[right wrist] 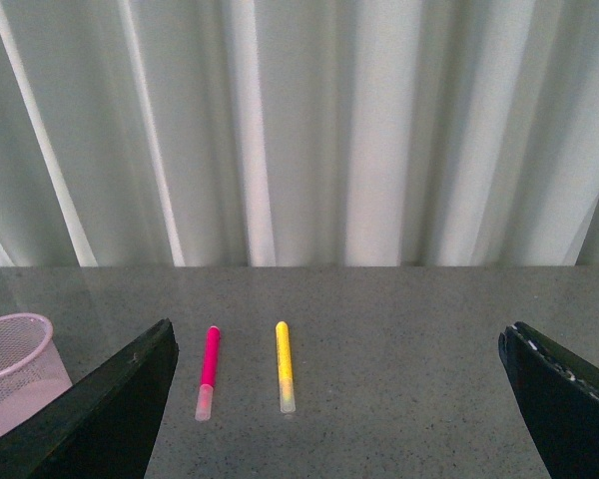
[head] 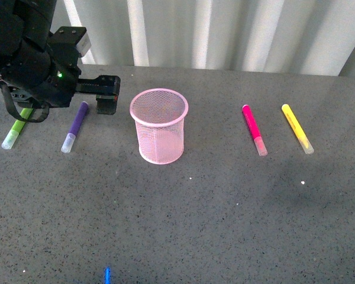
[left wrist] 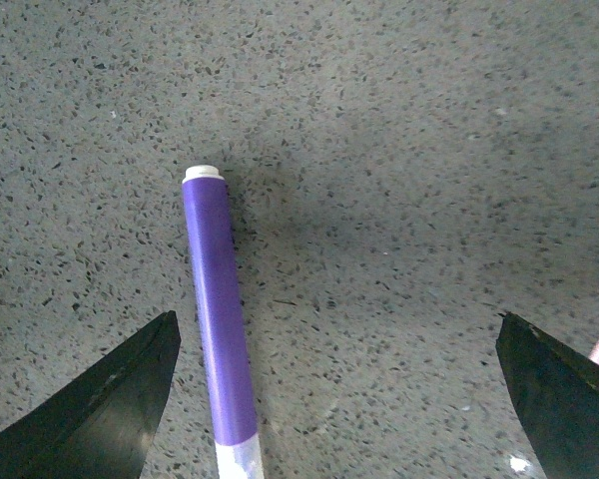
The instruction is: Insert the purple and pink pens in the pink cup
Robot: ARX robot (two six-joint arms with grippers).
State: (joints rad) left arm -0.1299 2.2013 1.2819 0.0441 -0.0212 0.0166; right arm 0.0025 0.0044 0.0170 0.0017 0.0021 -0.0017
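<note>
Front view, lower edge: a small blue glint [head: 107, 275] on the dark grey speckled desk [head: 225, 225]; I cannot tell what it is.

Mid frame, one row. Far left lies a lime-green marker [head: 18, 128]. Just right of it is the deep purple pen with a clear cap [head: 75, 126], flat on the desk, cap toward the lower edge. Left of centre stands the pale pink wire-mesh cup [head: 159, 126], upright and empty as far as the mesh shows. Right of centre lies the magenta-pink pen with a clear cap [head: 254, 129], then a yellow marker [head: 297, 128]. Both pens are outside the cup.

Upper left: the left gripper [head: 109, 94] is spread wide and grasps nothing. Its wrist view shows the purple pen between the jaws, untouched and much closer to one jaw. The right gripper [right wrist: 334, 399] is also spread wide and empty, well back from the pink pen.

Risks, as judged:
- An off-centre closure could shove the round barrel so that it rolls away.
- The gripper sits near the cup rim, so a careless swing could topple the light mesh cup.
- A pen grasped flat must be tipped upright, or it may catch the rim.

The desk looks hard and smooth, with faint reflections. Behind it hangs a pale pleated curtain [head: 225, 29], evenly lit.
</note>
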